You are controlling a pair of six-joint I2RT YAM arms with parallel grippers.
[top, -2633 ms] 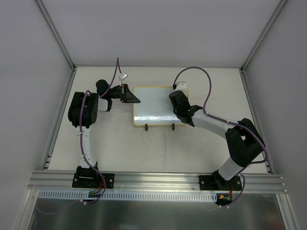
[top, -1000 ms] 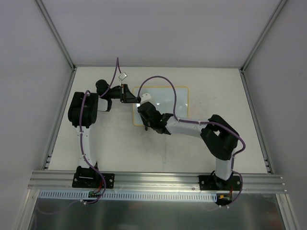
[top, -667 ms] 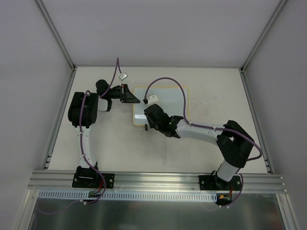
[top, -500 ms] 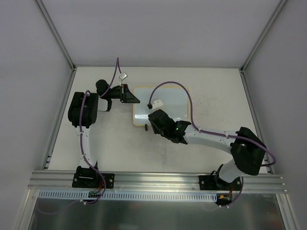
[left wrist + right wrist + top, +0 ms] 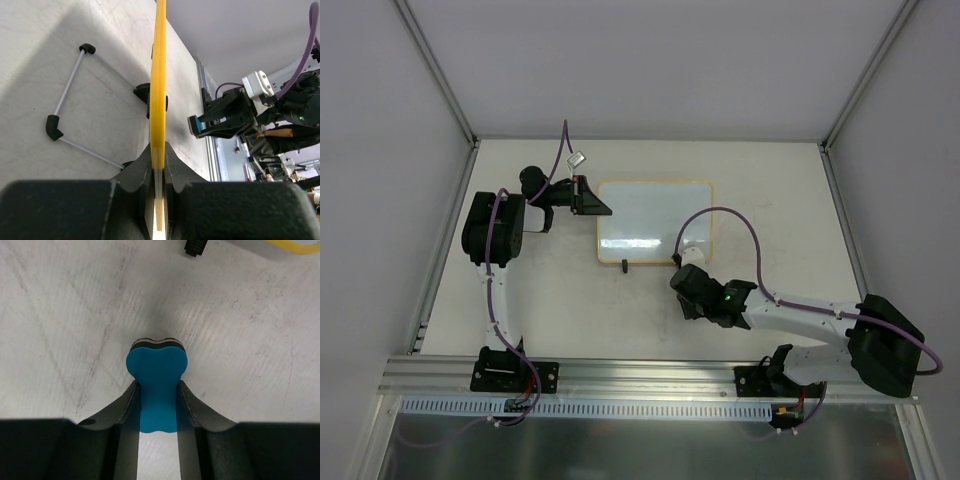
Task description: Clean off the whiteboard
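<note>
Yellow-framed whiteboard [image 5: 655,222]: upper centre of the overhead view, on the table [image 5: 560,310].
Left gripper [image 5: 158,150]: pinched narrow on the whiteboard's left frame edge.
Right gripper [image 5: 156,385]: clamps a blue eraser [image 5: 156,362], below the whiteboard's lower right corner, apart from it.

Scuffed pale tabletop [image 5: 650,310] within plain grey walls [image 5: 650,70], aluminium rail [image 5: 650,375] along near edge.

glossy whiteboard [image 5: 655,215], scratched matt table [image 5: 620,320], foam eraser [image 5: 156,371]
</note>
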